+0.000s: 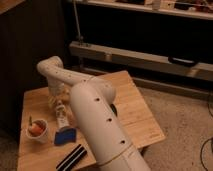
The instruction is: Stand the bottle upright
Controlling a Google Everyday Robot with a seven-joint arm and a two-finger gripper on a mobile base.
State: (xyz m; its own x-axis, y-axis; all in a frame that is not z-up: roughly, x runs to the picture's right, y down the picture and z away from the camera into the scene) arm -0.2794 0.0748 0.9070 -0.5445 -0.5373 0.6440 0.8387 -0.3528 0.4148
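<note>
The bottle (61, 115), small, slim and whitish, is on the left part of the wooden table (135, 117), its length pointing roughly towards the camera. Whether it lies flat or leans I cannot tell. My gripper (56, 99) hangs down from the white arm's bend (50, 67), just above and behind the bottle's far end. It stands open, and I see nothing held in it. The thick near link of the arm (97, 125) hides the middle of the table.
A white cup (37, 129) with orange contents stands left of the bottle. A blue object (65, 136) and two black strips (72, 156) lie nearer the front edge. A dark rounded thing (114, 108) peeks out right of the arm. A dark wall stands behind the table.
</note>
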